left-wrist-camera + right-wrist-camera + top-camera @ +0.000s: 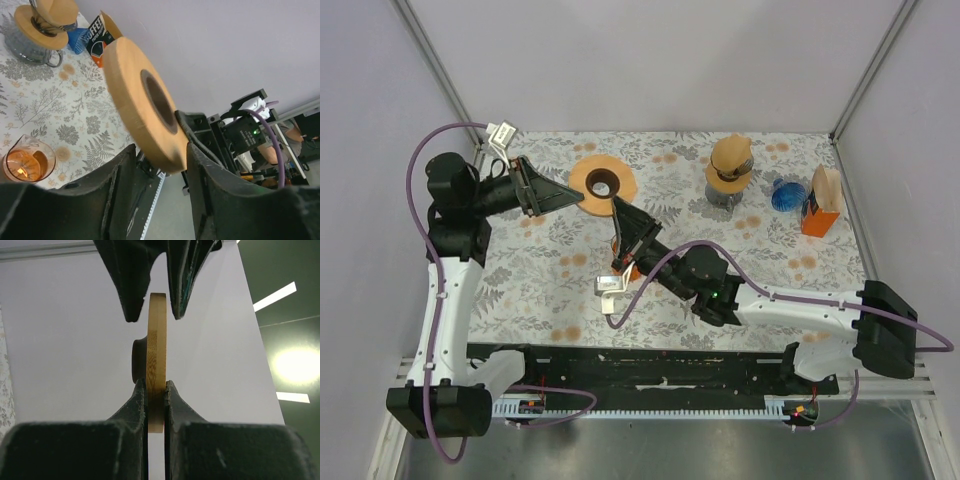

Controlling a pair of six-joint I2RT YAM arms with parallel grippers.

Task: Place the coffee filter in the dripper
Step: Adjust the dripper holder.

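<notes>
A flat wooden ring (pixel 582 175) with a dark hub hangs roughly level above the table's back middle. My right gripper (pixel 617 205) is shut on its near rim (pixel 156 340). My left gripper (pixel 582 198) straddles the opposite rim (pixel 127 95), open: one finger (pixel 197 165) sits against the wood and a gap shows at the other. The dripper (pixel 730 165), wood-collared on a glass carafe, stands at the back right. Pale coffee filters (pixel 827 185) stick out of an orange box (pixel 817 218) at the far right.
A blue object (pixel 786 195) lies between the carafe and the filter box. A small glass with amber contents (pixel 25 162) stands on the floral cloth under my right arm. White walls close in the back and both sides.
</notes>
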